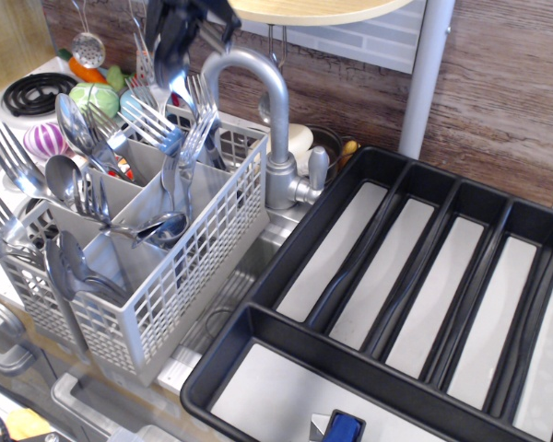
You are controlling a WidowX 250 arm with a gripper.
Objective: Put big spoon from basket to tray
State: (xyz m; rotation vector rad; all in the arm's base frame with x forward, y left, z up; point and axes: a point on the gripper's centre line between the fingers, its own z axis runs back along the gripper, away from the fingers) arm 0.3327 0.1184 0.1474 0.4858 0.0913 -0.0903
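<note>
At far left, forks [9, 161] and short spoons [64, 180] stand upright in the basket [180, 276], handles down, so their heads are easy to pick out. At upper left, the claw [178, 37] hangs above the rear compartment, clenched on the bowl of the big spoon [172, 120], whose handle hangs down into the basket. The tap [272, 120] arches just right. The tray [258, 318] fills the right, every compartment bare but the front one, which holds a blue object.

The basket [166, 276] is showing light grey, its walls patterned with a perforated grid. The tray [286, 239] is showing black with pale grey floors. The spoons and forks [157, 129] are gleaming silver. The wall [498, 83] behind is displaying brown wood grain.
</note>
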